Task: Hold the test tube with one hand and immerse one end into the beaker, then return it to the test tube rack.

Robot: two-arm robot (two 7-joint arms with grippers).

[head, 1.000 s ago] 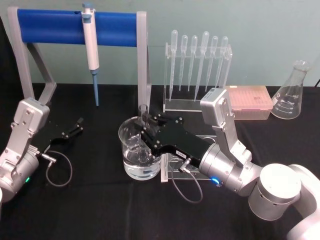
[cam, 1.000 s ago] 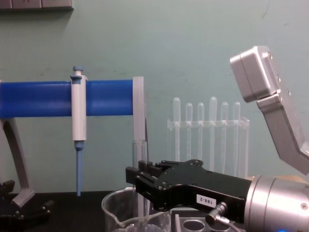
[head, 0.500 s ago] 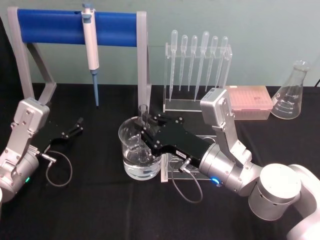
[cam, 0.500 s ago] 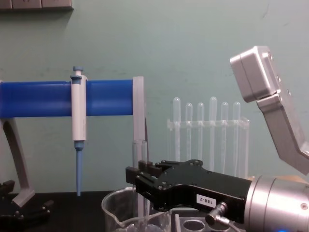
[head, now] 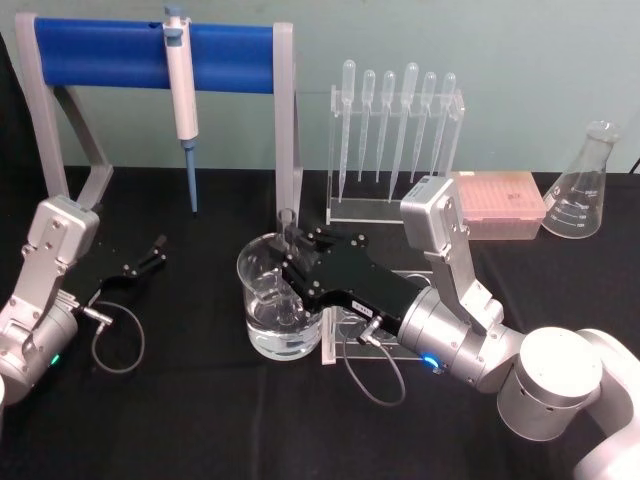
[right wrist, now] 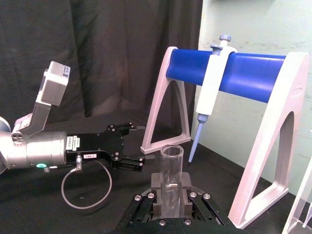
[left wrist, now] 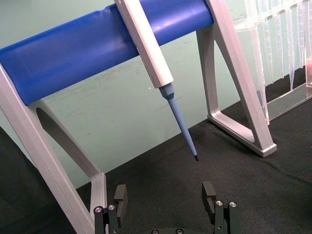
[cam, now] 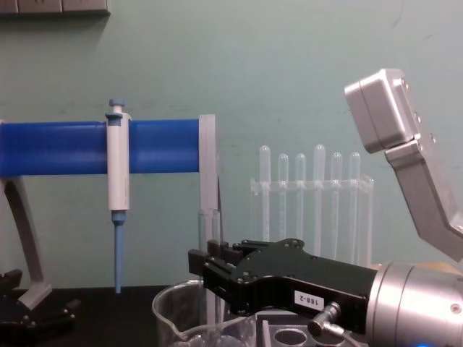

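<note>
The black metal right gripper [head: 291,245] reaches from the right, level, over a wide clear glass beaker with a spout [head: 250,268] that stands at the middle of the black table [head: 200,420]. Its flat jaws are closed narrowly on a long clear glass test tube [right wrist: 171,168], pinching it from both sides a little below the open rim. The tube stands upright between them. In the chest view the rim and a short length of the tube [cam: 209,231] rise above the jaws. The lower part goes down inside the beaker's wall, and clear liquid lies in the beaker's bottom. Whether the rounded end reaches the liquid I cannot tell.

A clear rack [head: 330,345] sits just beside the beaker, partly under the right gripper.

The left gripper [left wrist: 165,194] lies low over the table well to the left, near a blue-barred grey stand [head: 110,52] with a white and blue pipette [head: 184,95] hanging from it. Its jaws are spread wide and hold nothing.

At the back stands a clear holder of thin plastic pipettes [head: 395,130].
</note>
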